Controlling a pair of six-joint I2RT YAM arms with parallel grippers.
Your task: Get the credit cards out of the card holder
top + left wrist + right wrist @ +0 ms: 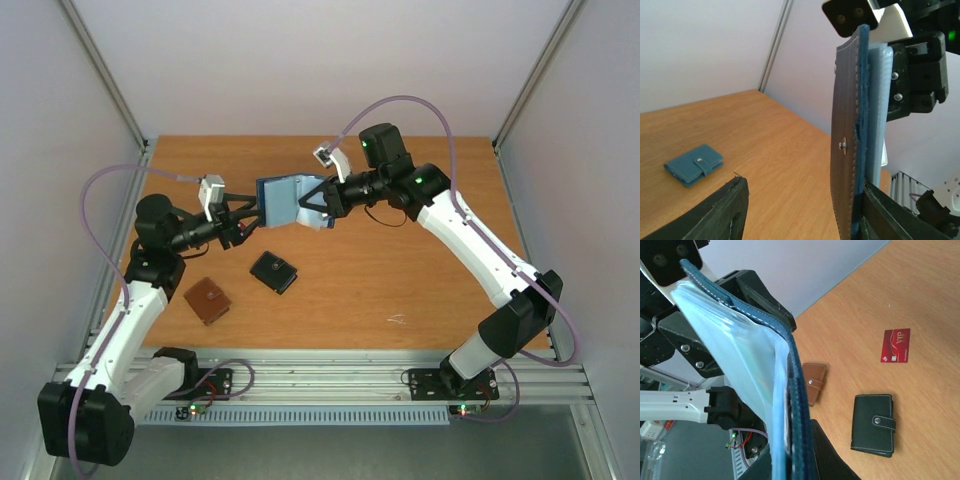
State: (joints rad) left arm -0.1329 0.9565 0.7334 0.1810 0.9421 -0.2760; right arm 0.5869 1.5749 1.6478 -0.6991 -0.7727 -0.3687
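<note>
Overhead view of a wooden table (420,260) with two white robot arms meeting near the upper middle of the frame; between them, lifted off the table, is the card holder (285,200), a navy folding wallet opened so that its pale clear pockets (735,355) fan out.

The right gripper (316,205) is clamped on the holder's right-hand edge, apparently to keep it raised and steady so the other arm can work on it. The left gripper (250,221) sits at the holder's opposite edge with its jaws spread; in its own wrist view the navy cover stands upright just beside one finger (890,215) while the other finger (715,215) is well apart, so it grips nothing. Spread like this, it is probably placed to reach in for a card.

A red card (896,345) lies flat on the table at the right of the right wrist view, well apart from the holder; it appears to be out already. No teal or black card is visible; whether either sits in the pockets cannot be told.

Three closed wallets lie on the table: a teal wallet (693,164) at the lower left of the left wrist view; a brown wallet (207,300) and a black wallet (274,271) below the holder in the overhead view.
</note>
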